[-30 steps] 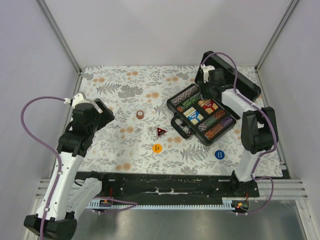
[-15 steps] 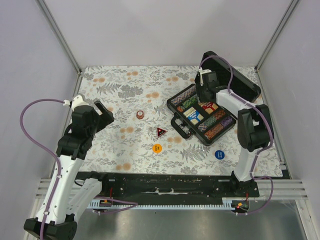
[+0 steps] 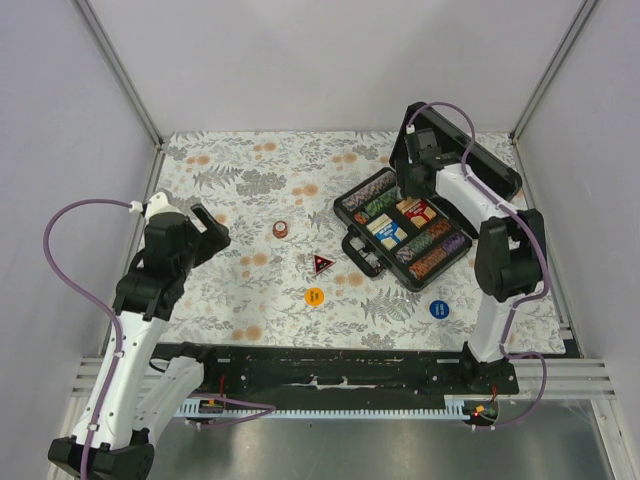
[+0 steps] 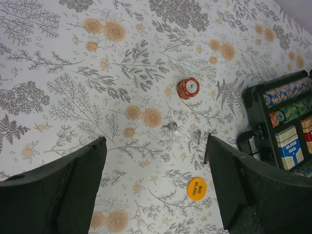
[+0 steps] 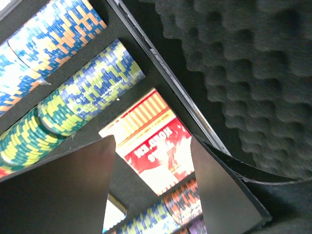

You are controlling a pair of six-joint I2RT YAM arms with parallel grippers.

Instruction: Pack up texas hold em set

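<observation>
A table covered in grey-and-orange floral cloth [image 3: 250, 190] carries the black rectangular hard case [image 3: 347, 226], which lies open at the right rear. Its lid [image 3: 495, 170] is tipped back, and the right wrist view shows it lined with dark egg-crate foam. Inside the case, rows of multicoloured chips [image 5: 83, 92] lie on edge in channels, striped blue, yellow, green and orange. They flank a red card deck [image 5: 161, 156] and a blue card deck [image 3: 388, 232] in the middle. The right gripper [image 5: 152, 141] hangs over the red deck with its fingers spread and gripping nothing. The left gripper [image 4: 155, 144] is also spread and empty, above the cloth well left of the case. Loose on the cloth in front of the case lie a blue disc [image 3: 437, 309] and a yellow disc [image 4: 196, 188] printed "BIG BLIND". A small red triangle [image 3: 320, 264] and a short stack of reddish chips [image 4: 188, 88] lie on the cloth to its left.
</observation>
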